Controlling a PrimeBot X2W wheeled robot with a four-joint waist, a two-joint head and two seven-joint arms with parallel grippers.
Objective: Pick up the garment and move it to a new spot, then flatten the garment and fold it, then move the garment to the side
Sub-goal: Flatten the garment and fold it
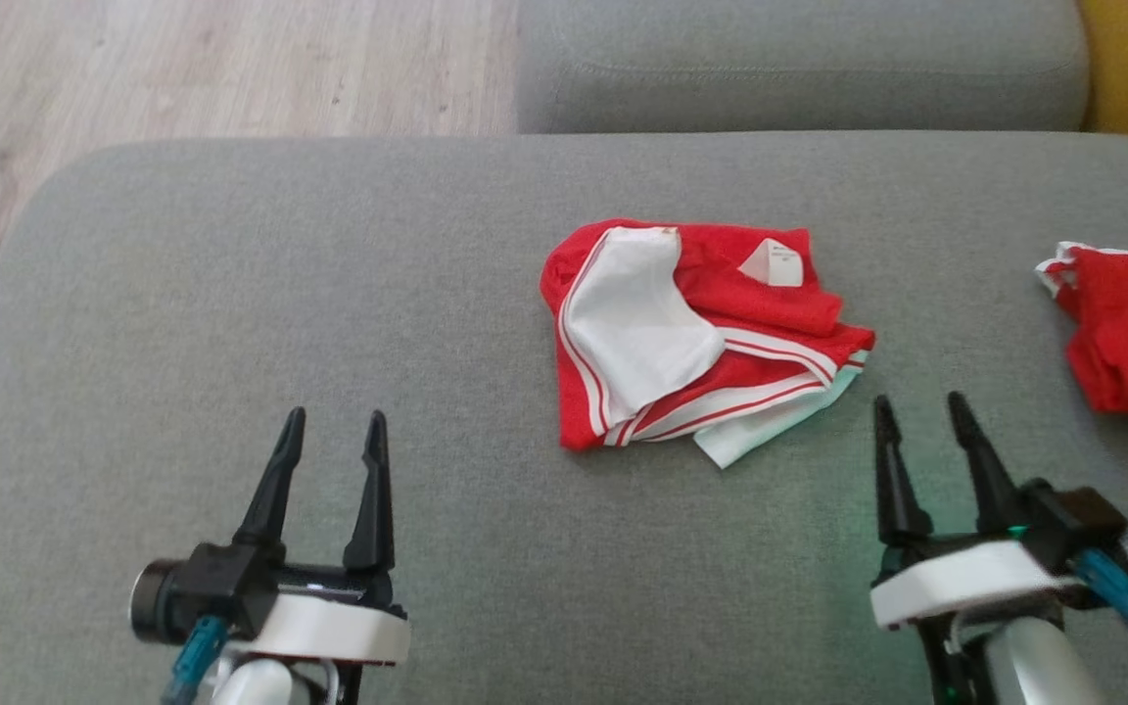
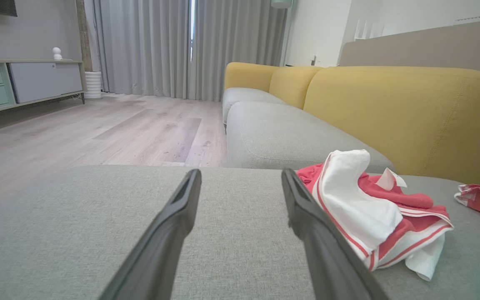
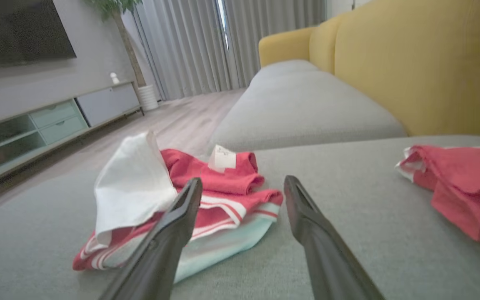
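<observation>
Wide open and empty, left gripper point(image 1: 337, 416) and right gripper point(image 1: 918, 399) hover near the grey fabric sofa seat's point(image 1: 231, 294) front edge. Crumpled red-and-white garment point(image 1: 691, 333) lies mid-seat; a shallow pinch could lift one layer only, leaving it bunched.

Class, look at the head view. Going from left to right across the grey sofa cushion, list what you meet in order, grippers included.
left gripper → red and white garment → right gripper → second red garment, cut off by the right edge
</observation>
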